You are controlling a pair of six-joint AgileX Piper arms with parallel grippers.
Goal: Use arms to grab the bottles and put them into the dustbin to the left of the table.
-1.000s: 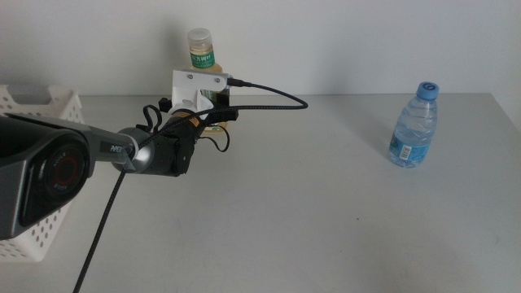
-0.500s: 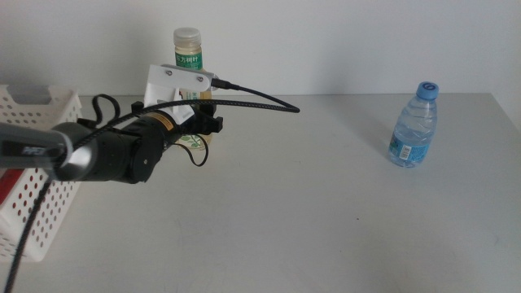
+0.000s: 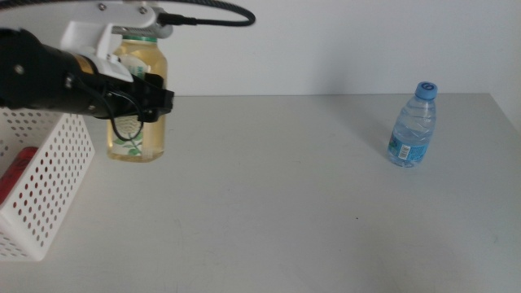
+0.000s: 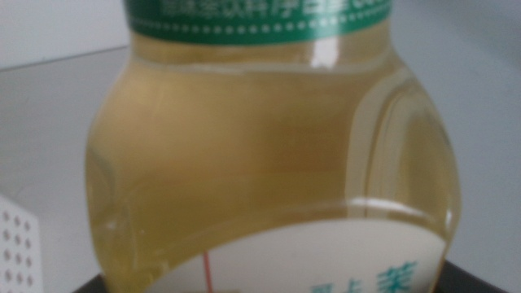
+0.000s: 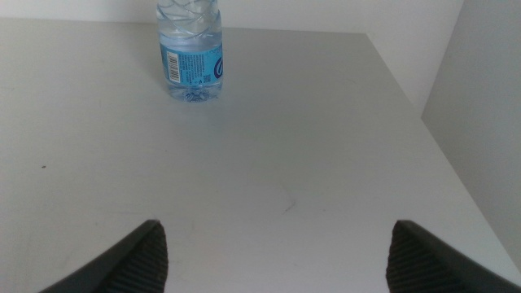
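Yellow drink bottle (image 3: 137, 102) lifted beside dustbin (image 3: 45, 191).
My left gripper (image 3: 134, 98) is clamped on it; my right gripper (image 5: 277, 256) waits, jaws apart, facing the water bottle (image 3: 412, 124).

This looks like a bare robotics lab or test room rather than a home or a shop. A wide, plain light-grey table (image 3: 293, 195) fills the scene, and behind it a blank white wall (image 3: 342, 45) runs along the far side with nothing hung on it. A black robot arm (image 3: 49, 77) with a white camera mount and a loose black cable (image 3: 212, 10) reaches in from the left. The few things set out are staged props: a pale-yellow drink bottle (image 3: 137, 102), a small water bottle (image 3: 413, 126) far right, and a white perforated dustbin (image 3: 37, 187) at the left edge.
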